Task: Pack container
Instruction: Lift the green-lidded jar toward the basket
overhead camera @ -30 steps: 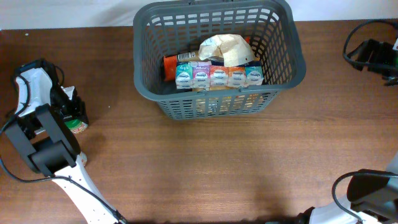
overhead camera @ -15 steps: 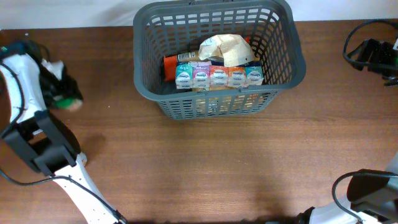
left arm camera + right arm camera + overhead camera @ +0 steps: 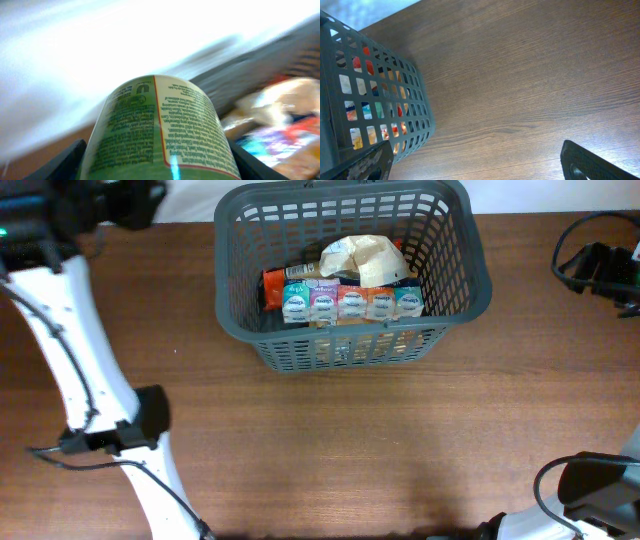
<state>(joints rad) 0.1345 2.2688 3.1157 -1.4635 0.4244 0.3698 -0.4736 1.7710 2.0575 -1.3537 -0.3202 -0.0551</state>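
Note:
The dark grey slotted basket (image 3: 240, 270) stands at the back middle of the table, holding a row of small yoghurt cups (image 3: 350, 302), a pale bag (image 3: 362, 258) and an orange packet (image 3: 275, 283). My left gripper (image 3: 135, 202) is raised at the far left, left of the basket rim, shut on a green-labelled can (image 3: 160, 127) that fills the left wrist view. The basket and its contents show blurred behind the can (image 3: 280, 65). My right gripper (image 3: 480, 167) is open and empty over bare table, right of the basket (image 3: 375, 90).
The left arm's white link (image 3: 70, 330) stretches along the left side of the wooden table (image 3: 350, 450). The right arm's dark body (image 3: 600, 270) sits at the far right edge. A white wall or cloth lies behind the table.
My left gripper has lifted the can from the table's left side and carried it up and toward the back, closer to the basket. The right arm has not moved.

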